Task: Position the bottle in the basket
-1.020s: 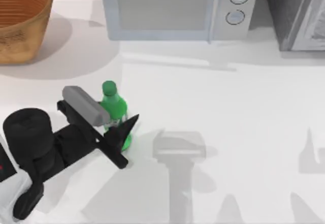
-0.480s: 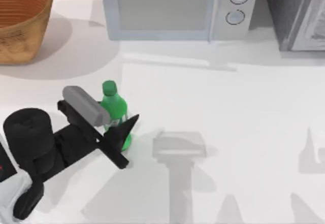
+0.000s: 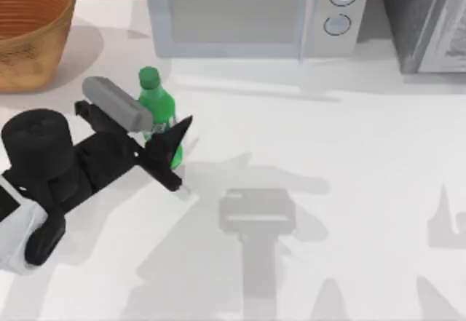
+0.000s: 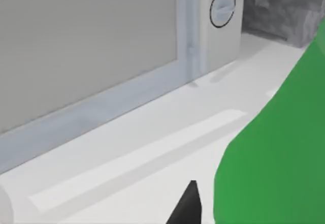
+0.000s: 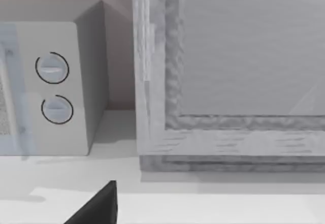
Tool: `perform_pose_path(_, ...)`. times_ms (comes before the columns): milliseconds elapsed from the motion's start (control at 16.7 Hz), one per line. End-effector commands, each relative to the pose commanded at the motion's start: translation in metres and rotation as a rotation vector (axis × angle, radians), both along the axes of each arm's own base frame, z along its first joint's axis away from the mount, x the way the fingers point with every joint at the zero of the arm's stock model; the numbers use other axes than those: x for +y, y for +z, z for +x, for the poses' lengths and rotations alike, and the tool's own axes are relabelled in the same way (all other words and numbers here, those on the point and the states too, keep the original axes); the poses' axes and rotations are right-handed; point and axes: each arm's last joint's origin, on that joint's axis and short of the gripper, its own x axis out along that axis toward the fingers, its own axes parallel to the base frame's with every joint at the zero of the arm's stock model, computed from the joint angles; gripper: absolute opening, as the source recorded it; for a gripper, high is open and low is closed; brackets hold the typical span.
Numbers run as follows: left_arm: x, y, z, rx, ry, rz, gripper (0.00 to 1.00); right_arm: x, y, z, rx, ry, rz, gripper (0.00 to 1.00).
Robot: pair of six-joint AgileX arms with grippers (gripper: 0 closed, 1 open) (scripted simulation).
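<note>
Between the bottle (image 3: 157,110) in the left gripper (image 3: 166,140) and the basket (image 3: 29,33) lies bare table (image 3: 349,161); the microwave (image 3: 255,12) stands just right of that path.

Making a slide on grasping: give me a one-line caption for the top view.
Left gripper shut on the green bottle, with the wicker basket at the table's far left corner.

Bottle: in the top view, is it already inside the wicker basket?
No. The bottle is out on the white table, gripped by the left gripper, while the basket sits apart at the table's far left corner.
</note>
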Motion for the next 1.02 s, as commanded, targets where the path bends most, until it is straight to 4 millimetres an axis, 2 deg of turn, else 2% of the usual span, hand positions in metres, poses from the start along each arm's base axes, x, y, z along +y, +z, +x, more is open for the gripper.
perform_pose_path(180,0.014,0.048,0.052,-0.069,0.097,-0.011,0.0,0.0,0.0,0.0,0.0,0.0,0.0,1.0)
perform_pose_path(300,0.032,0.09,0.084,-0.098,0.179,-0.014,0.0,0.0,0.0,0.0,0.0,0.0,0.0,1.0)
perform_pose_path(420,0.057,0.13,0.104,-0.101,0.27,-0.013,0.0,0.0,0.0,0.0,0.0,0.0,0.0,1.0)
perform_pose_path(600,0.098,0.179,0.117,-0.085,0.416,-0.012,0.0,0.0,0.0,0.0,0.0,0.0,0.0,1.0)
perform_pose_path(720,0.124,0.202,0.12,-0.055,0.512,-0.011,0.0,0.0,0.0,0.0,0.0,0.0,0.0,1.0)
perform_pose_path(900,0.156,0.219,0.119,0.003,0.636,-0.01,0.0,0.0,0.0,0.0,0.0,0.0,0.0,1.0)
perform_pose_path(1020,0.17,0.223,0.117,0.038,0.696,-0.01,0.0,0.0,0.0,0.0,0.0,0.0,0.0,1.0)
